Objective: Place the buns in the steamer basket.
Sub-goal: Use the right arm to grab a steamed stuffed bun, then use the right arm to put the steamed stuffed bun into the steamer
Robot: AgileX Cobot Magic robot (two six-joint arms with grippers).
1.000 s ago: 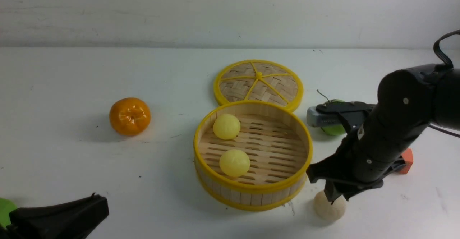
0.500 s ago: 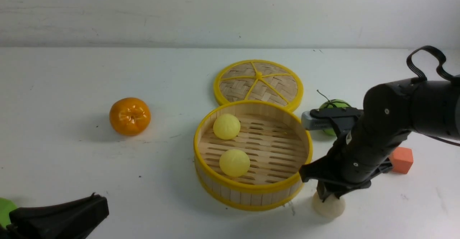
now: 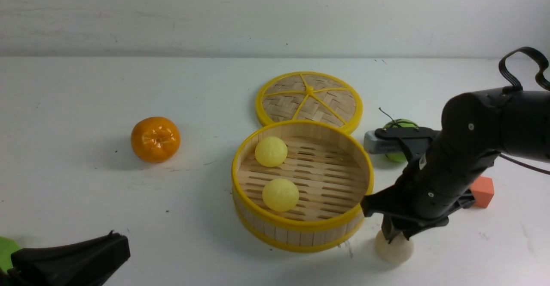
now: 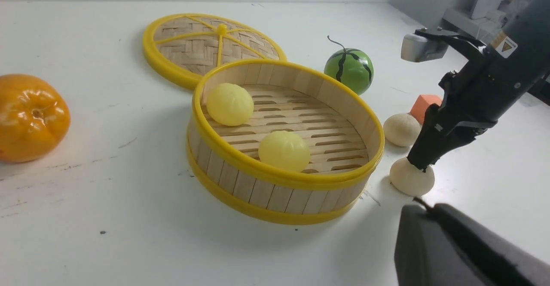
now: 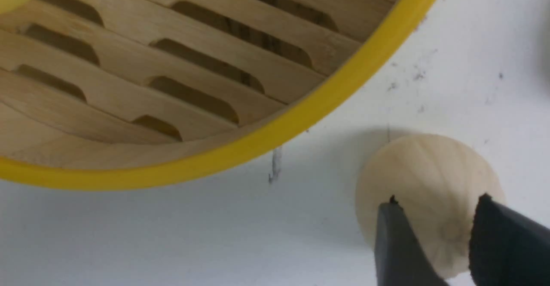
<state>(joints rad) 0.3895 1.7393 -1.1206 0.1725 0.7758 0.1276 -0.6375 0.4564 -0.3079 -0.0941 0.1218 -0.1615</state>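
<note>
The steamer basket [image 3: 300, 226] stands mid-table with two pale yellow buns [image 3: 270, 151] [image 3: 280, 194] inside. Just right of its front rim a cream pleated bun [image 3: 393, 248] rests on the table. My right gripper [image 3: 393, 234] points down onto that bun's top, and its open jaws straddle the bun's crown [image 5: 429, 170]. The left wrist view shows another cream bun [image 4: 401, 129] farther back beside the basket; the right arm hides it in the front view. My left gripper [image 3: 68, 256] hovers at the front left, shut and empty.
A glossy tangerine [image 3: 155, 139] sits left of the basket. The woven lid [image 3: 309, 99] lies flat behind it. A green watermelon ball [image 4: 349, 64] and an orange cube [image 3: 482, 191] are to the right, behind and beside my right arm.
My right arm swung a little left, then eased back, keeping its open jaws over the cream bun. The bun stayed on the table. The left arm has not moved.
</note>
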